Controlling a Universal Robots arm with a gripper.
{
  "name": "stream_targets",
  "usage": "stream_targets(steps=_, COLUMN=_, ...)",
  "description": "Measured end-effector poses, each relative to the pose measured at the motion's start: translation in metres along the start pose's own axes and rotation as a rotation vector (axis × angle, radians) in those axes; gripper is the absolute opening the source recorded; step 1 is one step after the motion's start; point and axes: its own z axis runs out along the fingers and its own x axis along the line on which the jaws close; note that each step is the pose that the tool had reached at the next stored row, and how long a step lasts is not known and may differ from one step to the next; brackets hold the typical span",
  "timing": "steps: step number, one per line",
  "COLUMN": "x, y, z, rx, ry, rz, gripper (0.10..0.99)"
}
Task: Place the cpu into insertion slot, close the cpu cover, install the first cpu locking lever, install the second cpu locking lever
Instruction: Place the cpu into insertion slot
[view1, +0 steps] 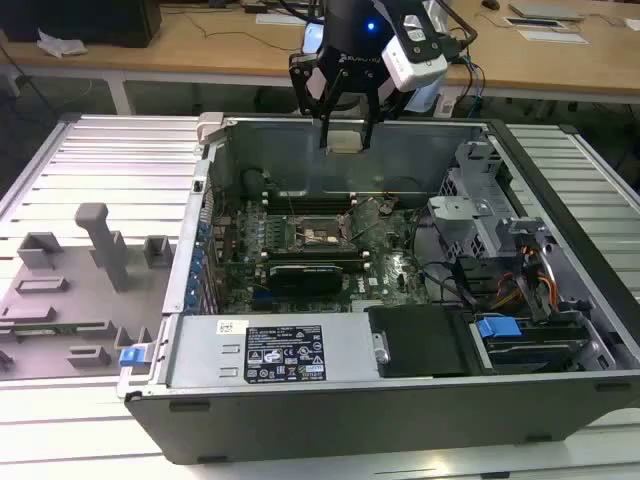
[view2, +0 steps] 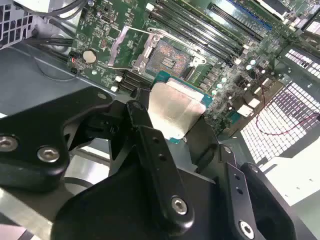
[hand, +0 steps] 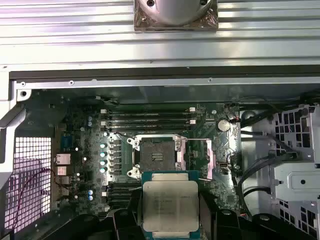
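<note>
- Above the open computer case (view1: 400, 425), the pincer (view1: 345, 138) is clamped on the cpu (hand: 170, 205).
- The insertion slot (hand: 156, 156) sits bare and the cpu cover (hand: 210, 160) is swung open; no step is done yet.

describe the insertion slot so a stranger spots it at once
Inside the open computer case, find the green circuit board. Near its middle sits the insertion slot: a small square socket, dark centre, silvery rim, unlike the long narrow black memory slots beside it.
</note>
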Motion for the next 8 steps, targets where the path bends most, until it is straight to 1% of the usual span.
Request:
stream_targets(steps=4, x=0.0000, y=0.0000, z=0.0004, rx=0.000, ry=-0.0001, rz=0.000, gripper=0.541)
stream_targets(steps=7, x=0.0013, y=-0.0004, z=0.0042, rx=0.000, ry=0.0000, rz=0.000, gripper=0.541)
stream_targets(steps=8, x=0.0018, y=-0.0007, z=0.0071, rx=0.000, ry=0.0000, rz=0.000, gripper=0.541)
